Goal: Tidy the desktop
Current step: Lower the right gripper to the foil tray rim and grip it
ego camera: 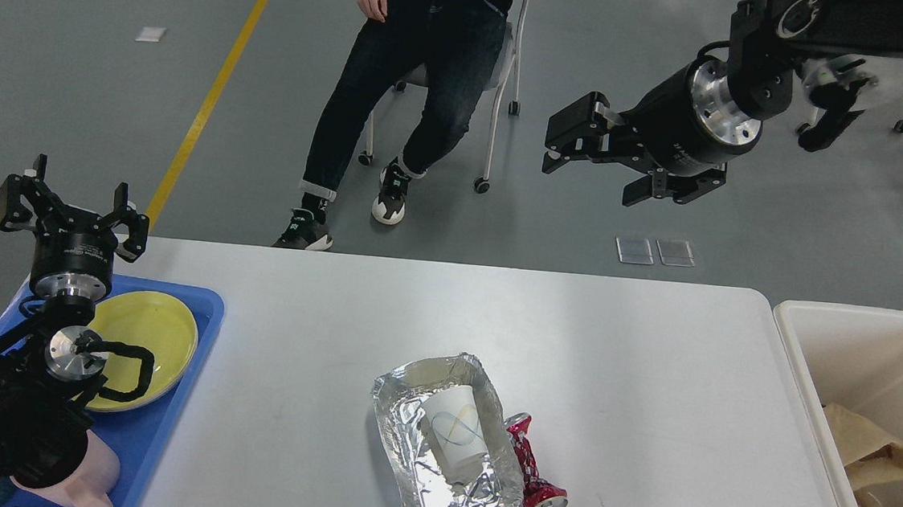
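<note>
The white desktop (pixel 316 331) carries a crumpled foil tray (pixel 407 411) near its front middle. A white paper cup (pixel 455 435) lies inside the foil tray. A crushed red can (pixel 535 476) rests against the tray's right side. My right gripper (pixel 605 162) hangs open and empty high above the desktop's far edge, pointing mostly down and tilted left. My left gripper (pixel 72 211) stands open and empty, pointing level and forward, above the blue tray's far end.
A blue tray (pixel 181 393) at the left edge holds a yellow plate (pixel 151 327) and a pink cup (pixel 97 477). A cream-white bin (pixel 839 348) with brown paper (pixel 879 456) stands at the right. A seated person (pixel 427 50) is beyond the table.
</note>
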